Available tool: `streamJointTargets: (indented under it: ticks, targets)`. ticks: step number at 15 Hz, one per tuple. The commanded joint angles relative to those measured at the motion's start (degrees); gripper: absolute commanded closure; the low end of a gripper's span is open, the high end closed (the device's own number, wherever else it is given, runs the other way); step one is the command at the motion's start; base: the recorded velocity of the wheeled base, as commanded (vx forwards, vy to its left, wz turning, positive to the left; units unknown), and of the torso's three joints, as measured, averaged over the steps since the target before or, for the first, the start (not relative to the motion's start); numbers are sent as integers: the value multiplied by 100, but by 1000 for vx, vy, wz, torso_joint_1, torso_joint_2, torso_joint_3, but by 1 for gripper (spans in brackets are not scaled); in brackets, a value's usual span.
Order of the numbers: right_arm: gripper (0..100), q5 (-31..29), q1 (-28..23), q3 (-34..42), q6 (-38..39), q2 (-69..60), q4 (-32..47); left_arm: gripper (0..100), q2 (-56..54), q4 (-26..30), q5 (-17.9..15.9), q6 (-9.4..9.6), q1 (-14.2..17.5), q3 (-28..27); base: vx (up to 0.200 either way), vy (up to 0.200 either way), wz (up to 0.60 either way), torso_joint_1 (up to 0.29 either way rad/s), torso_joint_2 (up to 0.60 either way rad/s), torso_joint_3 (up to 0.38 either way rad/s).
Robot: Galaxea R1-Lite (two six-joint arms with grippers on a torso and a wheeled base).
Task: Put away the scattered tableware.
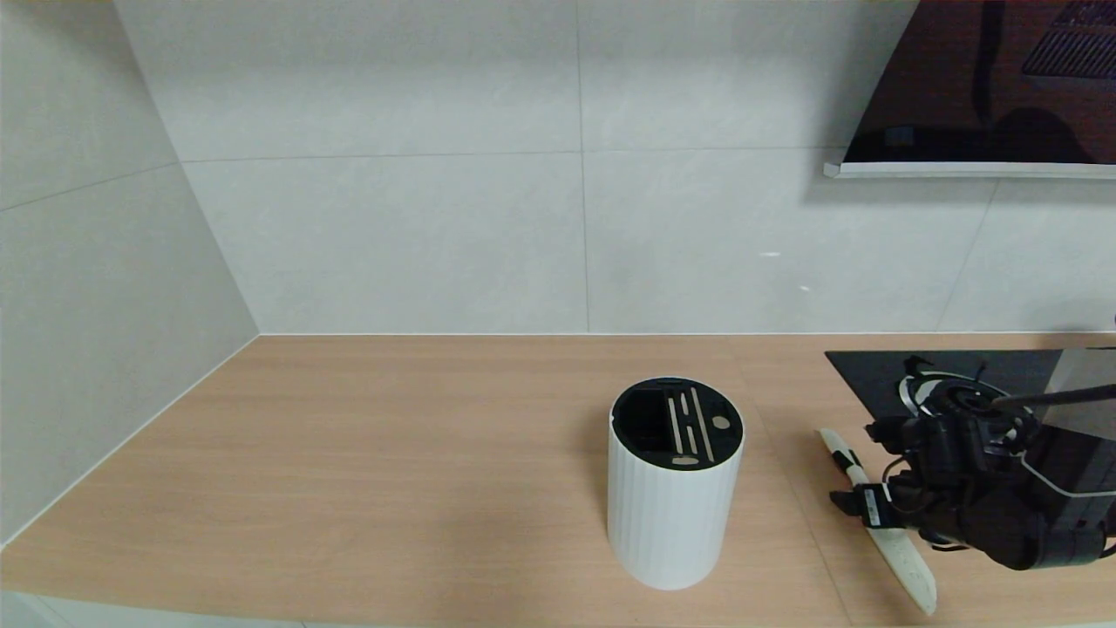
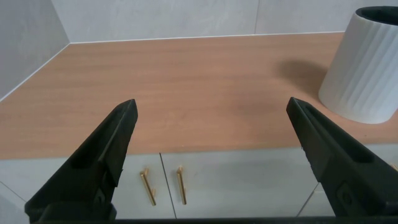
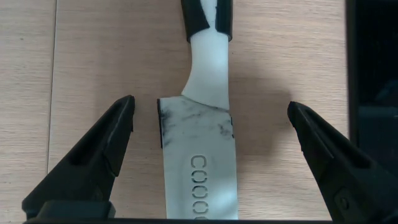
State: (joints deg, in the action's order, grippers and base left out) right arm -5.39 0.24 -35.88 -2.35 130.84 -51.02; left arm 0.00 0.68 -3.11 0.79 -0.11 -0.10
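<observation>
Wood-grain counter (image 1: 392, 453). Left of the white ribbed holder (image 1: 671, 506), the left gripper (image 2: 211, 106) is held short of the counter's front edge, fingers spread wide and holding nothing. The holder stands upright; its black top has one large opening and narrow slots, contents too dark to tell. Right of the holder, a white knife (image 1: 898, 545) lies flat, handle toward the black hob (image 1: 872, 371). The right gripper (image 3: 211, 106) is above it, fingers wide apart either side of the blade, clear of it.
</observation>
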Motion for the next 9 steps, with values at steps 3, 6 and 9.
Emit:
streamJointTargets:
  ticks: [3, 6, 9]
  targets:
    - [100, 29, -24, 28, -2, 12, 13, 0, 0, 2, 3, 0, 2, 1, 0, 0, 0, 0, 0, 0]
    - [100, 38, -33, 54, 16, 3, 13, 0, 0, 2, 3, 0, 2, 1, 0, 0, 0, 0, 0, 0]
    - [100, 38, -42, 63, 16, -24, 13, 0, 0, 2, 3, 0, 2, 1, 0, 0, 0, 0, 0, 0]
